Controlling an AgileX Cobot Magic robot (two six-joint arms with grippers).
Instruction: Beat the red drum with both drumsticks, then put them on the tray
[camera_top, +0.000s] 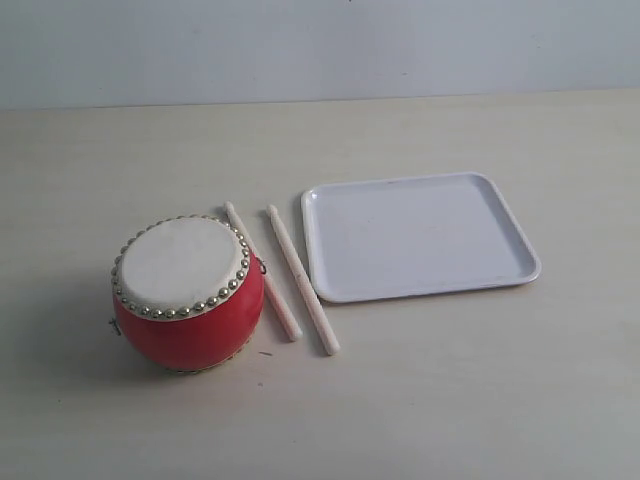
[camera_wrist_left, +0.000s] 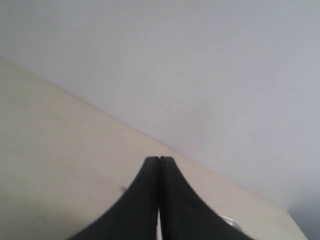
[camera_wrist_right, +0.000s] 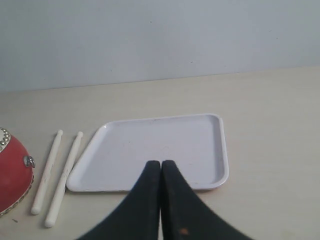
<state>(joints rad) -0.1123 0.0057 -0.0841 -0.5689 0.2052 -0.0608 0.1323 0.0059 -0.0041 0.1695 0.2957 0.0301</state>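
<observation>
Right claw (camera_wrist_right: 160, 162): both black fingers pressed flat together, clenched with no object between them. Left claw (camera_wrist_left: 159, 159): same state, fingers closed tip to tip, holding no object.

Surface: pale cream table (camera_wrist_right: 270, 125), matte, faint grain, mostly bare ahead of the left claw. Room: plain grey-white wall (camera_wrist_right: 160, 40) rises from the table's far edge. Light is even and shadows are soft.

Right claw, near to far:
- Tray (camera_wrist_right: 170, 142) lies directly ahead of my fingertips, its near rim partly hidden behind them. It is flat on the table, white and bare, with a low rim and rounded corners.
- Off the tray's edge toward my left arm's side lie the drumsticks (camera_wrist_right: 64, 177). They are two pale sticks flat on the table, almost parallel and apart from each other, rounded tips pointing away from the claw. The one closer to the tray lies just beside its rim, not touching.
- Past them on that same side stands the red drum (camera_wrist_right: 12, 172), upright, with studs round its top and a small ring on its side. Only its edge shows from this claw.

Exterior view: sticks lie between drum and tray. The stick closer to the drum runs close along its belly, and I cannot tell whether they touch.

Left claw: table and wall ahead, with only a bit of pale rim right of the fingers and a small dark thing left of them, so I cannot place the task's things relative to it.
</observation>
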